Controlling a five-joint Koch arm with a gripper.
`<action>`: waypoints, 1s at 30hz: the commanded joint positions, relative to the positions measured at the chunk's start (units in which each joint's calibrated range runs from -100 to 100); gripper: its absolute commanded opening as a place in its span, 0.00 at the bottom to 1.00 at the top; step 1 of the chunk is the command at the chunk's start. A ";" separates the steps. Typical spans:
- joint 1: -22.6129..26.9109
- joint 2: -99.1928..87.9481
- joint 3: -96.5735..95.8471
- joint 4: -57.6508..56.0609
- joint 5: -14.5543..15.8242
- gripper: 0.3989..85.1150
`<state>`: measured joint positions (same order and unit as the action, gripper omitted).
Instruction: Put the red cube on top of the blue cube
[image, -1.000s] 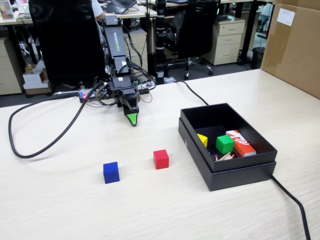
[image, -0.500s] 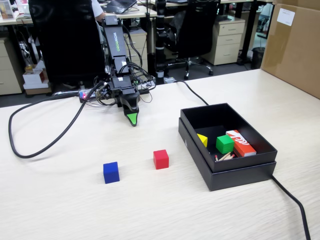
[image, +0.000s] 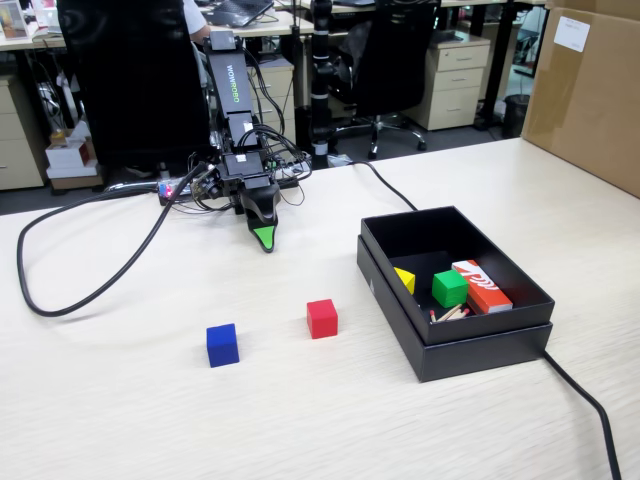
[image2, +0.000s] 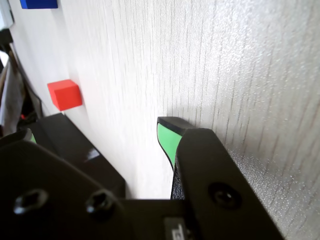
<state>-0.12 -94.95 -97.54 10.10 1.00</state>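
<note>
Small matte red cube (image: 322, 318) flat on table, blue cube (image: 222, 345) well apart, unstacked

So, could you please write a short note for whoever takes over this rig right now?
Tool: empty, low over the table near the arm's base; open or shut cannot be told.
Red cube: on the table, apart from the blue cube, which sits to its left in the fixed view.
Black box: at the right, not part of the job.
Done: nothing yet.
Left: grasp the red cube, place it on the blue one.

Red cube (image: 322, 318), blue cube (image: 222, 344)
</note>
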 joint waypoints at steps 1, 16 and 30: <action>0.00 0.11 -0.02 -1.94 0.10 0.57; 0.05 1.72 -0.11 -0.04 0.10 0.57; 0.29 1.72 -0.20 -0.04 -0.05 0.57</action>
<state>-0.07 -93.92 -97.54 10.65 1.00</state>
